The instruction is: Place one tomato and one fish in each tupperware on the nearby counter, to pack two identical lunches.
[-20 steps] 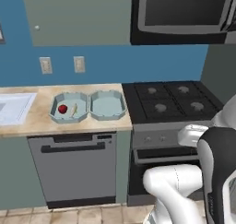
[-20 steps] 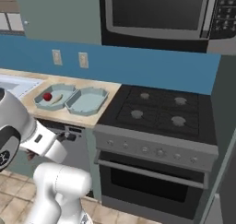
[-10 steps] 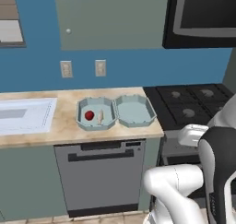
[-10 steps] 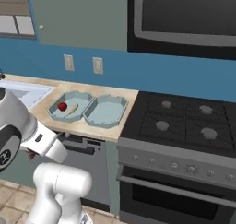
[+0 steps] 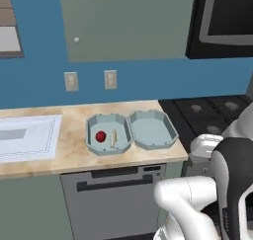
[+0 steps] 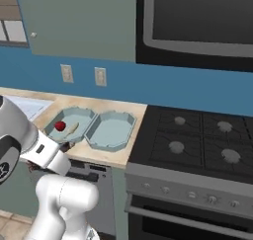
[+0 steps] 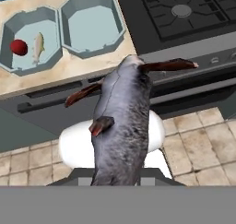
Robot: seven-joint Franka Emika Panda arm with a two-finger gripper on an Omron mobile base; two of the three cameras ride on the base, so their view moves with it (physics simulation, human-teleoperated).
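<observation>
Beyond the gripper (image 7: 120, 172), pressed together on a grey fish (image 7: 123, 126), one tupperware (image 7: 32, 41) is packed with tomato (image 7: 18, 47) and fish (image 7: 38, 47); the other tupperware (image 7: 92, 25) remains unfilled.

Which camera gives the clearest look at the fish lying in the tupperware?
The hand view: the fish lies unobstructed beside the tomato, seen from above. The left base view shows it smaller; the right base view shows it small, near the arm.
</observation>
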